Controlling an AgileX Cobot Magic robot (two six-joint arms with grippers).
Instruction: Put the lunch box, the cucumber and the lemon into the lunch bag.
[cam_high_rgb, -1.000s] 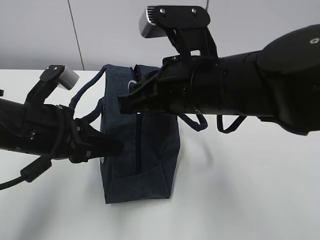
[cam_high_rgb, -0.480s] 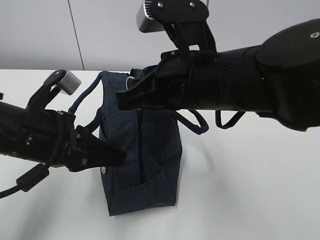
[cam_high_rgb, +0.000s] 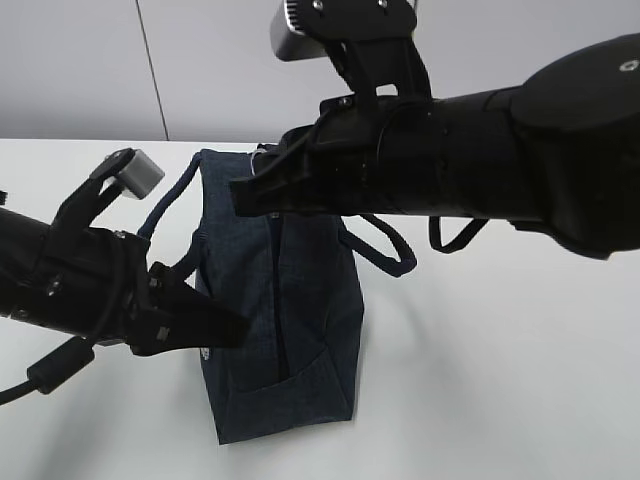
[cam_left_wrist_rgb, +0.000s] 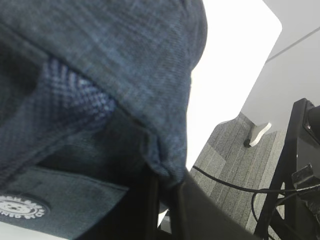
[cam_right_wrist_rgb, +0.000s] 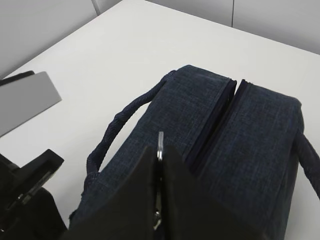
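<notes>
Navy lunch bag (cam_high_rgb: 285, 330), left pincer (cam_left_wrist_rgb: 167, 187) pinching its corner, right pincer (cam_right_wrist_rgb: 160, 160) clenching ring pull (cam_right_wrist_rgb: 160, 145)

A dark navy lunch bag (cam_high_rgb: 285, 330) with loop handles stands on a plain white table (cam_high_rgb: 500, 380), its top zipper running along its length.

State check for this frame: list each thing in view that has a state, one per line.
lunch bag: upright on the table, zipper shut along the visible stretch.
silver ring pull: pinched between the right gripper's fingers.
left gripper: shut on the bag's fabric edge.
right gripper: shut on the pull.
</notes>
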